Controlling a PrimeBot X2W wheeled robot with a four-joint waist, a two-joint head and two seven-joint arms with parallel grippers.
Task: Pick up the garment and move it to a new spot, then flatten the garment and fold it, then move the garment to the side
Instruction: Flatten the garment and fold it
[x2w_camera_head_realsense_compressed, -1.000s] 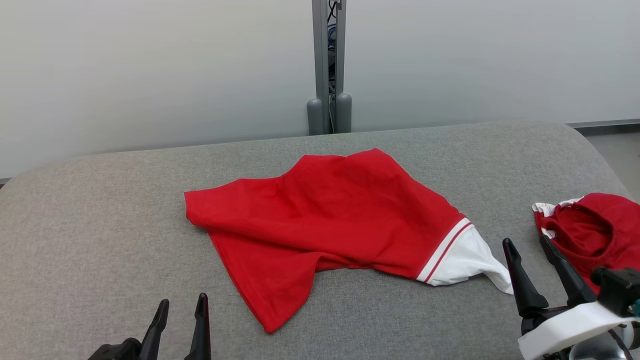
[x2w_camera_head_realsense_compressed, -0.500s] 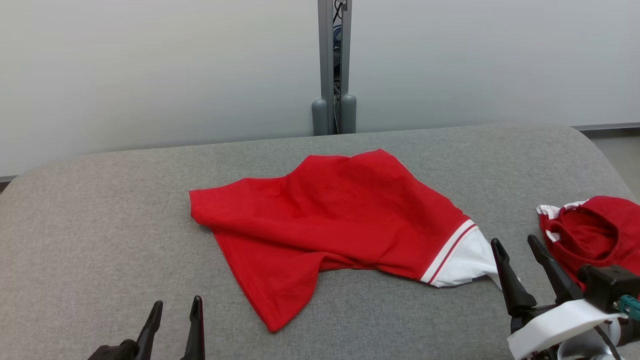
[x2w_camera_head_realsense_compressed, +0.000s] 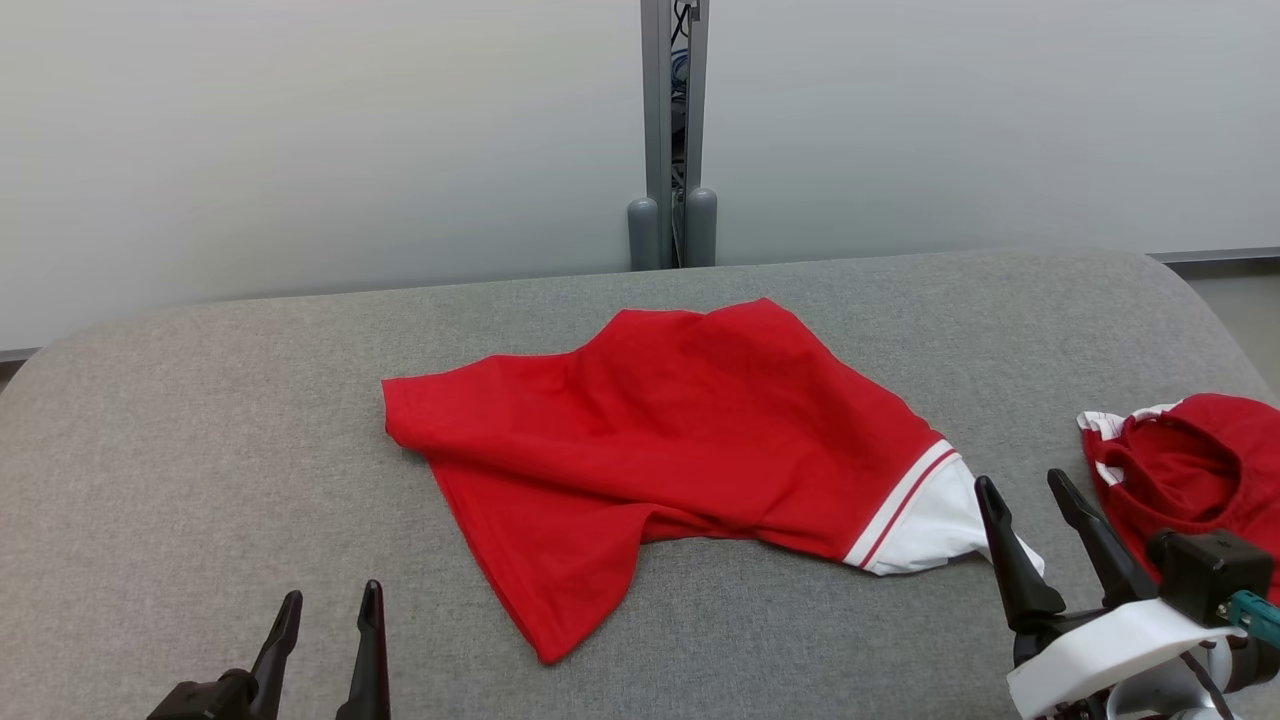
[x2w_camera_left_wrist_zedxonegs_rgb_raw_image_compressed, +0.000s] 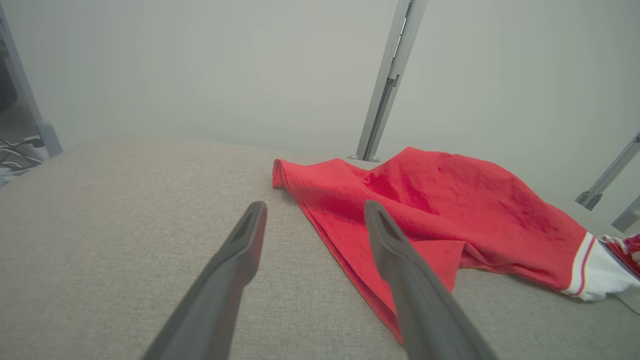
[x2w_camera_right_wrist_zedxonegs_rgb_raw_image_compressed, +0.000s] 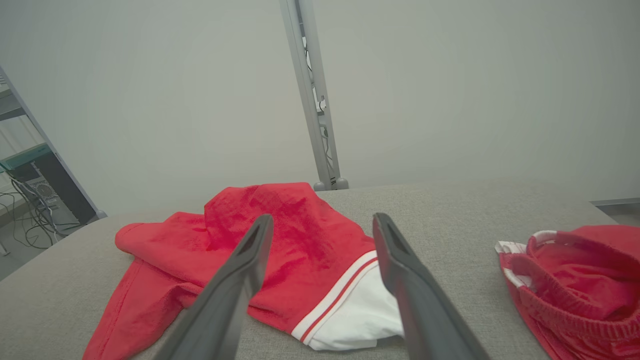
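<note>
A red garment (x2w_camera_head_realsense_compressed: 660, 440) with a white, red-striped band is lying crumpled near the middle of the grey fabric-covered surface (x2w_camera_head_realsense_compressed: 200, 450). It is spreading from a red corner at 9 o'clock to the white band at 4 o'clock, and a narrow red flap is trailing toward 6 o'clock. Its folds are overlapping and it is not lying flat.

The left pincer (x2w_camera_head_realsense_compressed: 333, 592) is sitting at 7 o'clock in the head view with its two dark fingers spread and nothing between them. It is pointing toward 12 o'clock, well apart from the garment's lower flap. In the left wrist view, the right finger is crossing in front of the red edge while the left finger is showing over bare surface.

The right pincer (x2w_camera_head_realsense_compressed: 1020, 480) is sitting at 4 o'clock, also spread and gripping nothing. Its fingertips are standing just beside the white band's pointed end. No finger is touching the cloth. In the right wrist view the band is showing between the two fingers.

A second red garment (x2w_camera_head_realsense_compressed: 1190, 470) with white trim is lying bunched at 3 o'clock, near the surface's edge and apart from the first one. A grey metal post (x2w_camera_head_realsense_compressed: 672, 130) is rising at 12 o'clock against the pale wall (x2w_camera_head_realsense_compressed: 300, 150).
</note>
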